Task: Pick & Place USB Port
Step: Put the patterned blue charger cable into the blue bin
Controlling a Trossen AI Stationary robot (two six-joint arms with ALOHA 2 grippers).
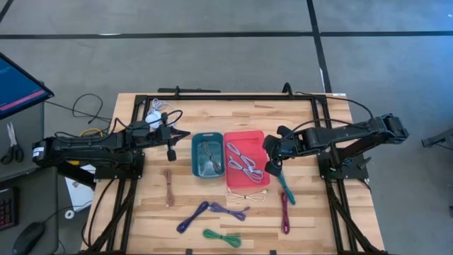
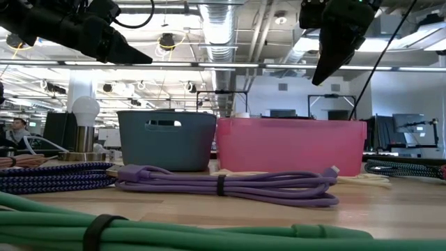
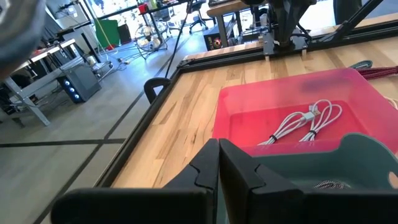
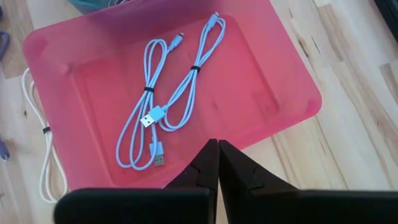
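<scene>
Above the pink bin (image 4: 292,93) the right gripper (image 4: 217,163) hangs with fingers closed and empty, like the left gripper (image 3: 217,168).

I see a pink tray (image 1: 256,136) holding pale blue cables (image 4: 163,109), beside a teal bin (image 1: 196,152), on light wood.

Both arms were matte black, jointed, with black cables; each claw (image 4: 217,163) had two angular dark fingers.
</scene>
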